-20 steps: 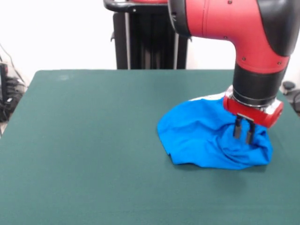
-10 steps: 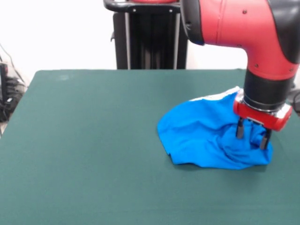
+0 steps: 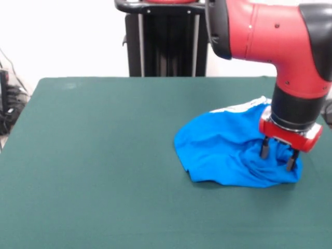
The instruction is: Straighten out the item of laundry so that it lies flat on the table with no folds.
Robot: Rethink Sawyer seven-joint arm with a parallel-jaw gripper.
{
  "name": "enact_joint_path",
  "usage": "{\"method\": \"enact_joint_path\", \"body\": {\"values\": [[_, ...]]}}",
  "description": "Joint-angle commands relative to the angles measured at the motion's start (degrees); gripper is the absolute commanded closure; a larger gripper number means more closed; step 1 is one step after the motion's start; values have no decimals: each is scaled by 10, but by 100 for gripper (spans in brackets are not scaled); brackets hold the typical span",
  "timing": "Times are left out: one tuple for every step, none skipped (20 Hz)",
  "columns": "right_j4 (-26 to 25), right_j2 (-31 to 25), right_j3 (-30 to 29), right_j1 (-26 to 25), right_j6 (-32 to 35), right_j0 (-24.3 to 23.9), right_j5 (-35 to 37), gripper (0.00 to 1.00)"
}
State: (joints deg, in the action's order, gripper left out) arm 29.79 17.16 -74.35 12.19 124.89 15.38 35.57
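While the shirt (image 3: 228, 153) sits bunched on the worktop's (image 3: 93, 171) near right, a bad pinch looks likely.
Gripper (image 3: 278, 157) fingers (image 3: 264, 149) are spread over the folds, gripping nothing; closing here could grab several layers and drag the heap.

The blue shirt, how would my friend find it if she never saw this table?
Look at the big dark green cloth-topped table, toward its right side under the red robot arm. The crumpled bright blue shirt lies there, the only blue thing, with the open end effector poking into its folds.
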Motion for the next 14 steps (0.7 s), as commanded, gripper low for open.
{"method": "enact_joint_path", "body": {"values": [[-8, 109, 81, -123, 276, 92, 71, 0], [-2, 115, 82, -129, 282, 97, 64, 0], [2, 122, 85, -136, 285, 100, 61, 0], [4, 130, 88, -140, 291, 104, 64, 0], [6, 137, 91, -144, 296, 108, 68, 0], [7, 140, 92, -146, 299, 111, 73, 0], [6, 143, 97, -151, 301, 112, 77, 0], [7, 141, 98, -153, 302, 112, 82, 0], [5, 146, 105, -157, 306, 113, 91, 0], [6, 146, 106, -159, 310, 113, 93, 0], [7, 141, 107, -160, 309, 111, 93, 0], [8, 136, 109, -161, 308, 108, 92, 0], [10, 120, 103, -155, 296, 101, 83, 0], [12, 101, 96, -149, 280, 92, 71, 0]]}}
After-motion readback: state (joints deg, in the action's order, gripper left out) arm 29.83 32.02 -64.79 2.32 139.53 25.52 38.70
